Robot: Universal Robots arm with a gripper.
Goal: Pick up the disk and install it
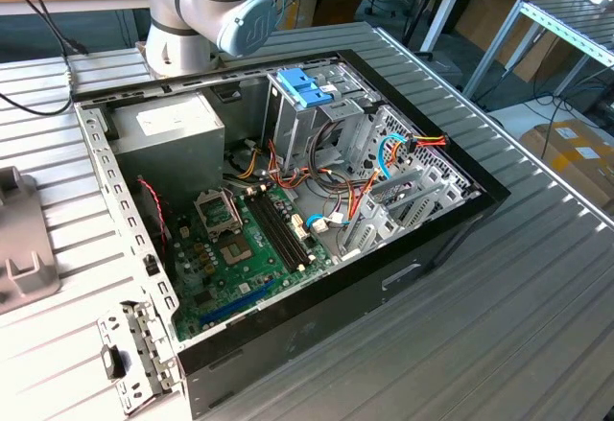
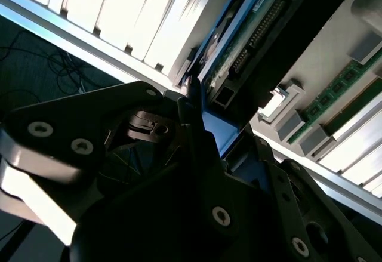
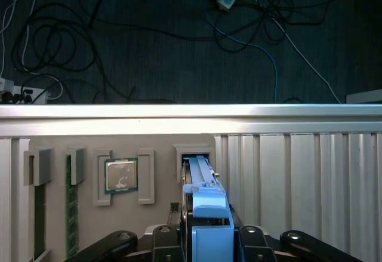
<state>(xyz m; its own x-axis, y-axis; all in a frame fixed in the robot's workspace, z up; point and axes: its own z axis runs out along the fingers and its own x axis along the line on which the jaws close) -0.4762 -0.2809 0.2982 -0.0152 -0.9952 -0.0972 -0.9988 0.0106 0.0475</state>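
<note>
The disk (image 3: pixel 200 175) stands on edge in a slot of a grey parts holder (image 3: pixel 161 148), its light-blue side rail (image 3: pixel 210 214) facing the camera. In the second wrist view the disk (image 2: pixel 250 29) shows its green circuit board and black connector edge. My gripper (image 3: pixel 209 229) sits over the near end of the disk, its black fingers (image 3: pixel 179 235) pressed against both sides of the blue rail, shut on it. The second wrist view has the gripper (image 2: pixel 206 122) with the blue rail (image 2: pixel 218 133) between its dark fingers.
The holder also carries a processor chip (image 3: pixel 121 174) and memory sticks (image 3: pixel 70 214). The ribbed table's edge (image 3: pixel 191 111) runs just beyond it, with cables on the floor. In the exterior view an open computer case (image 1: pixel 288 200) lies below the arm's base (image 1: pixel 206 9), holding a power supply (image 1: pixel 177 128) and a blue tabbed piece (image 1: pixel 305 85).
</note>
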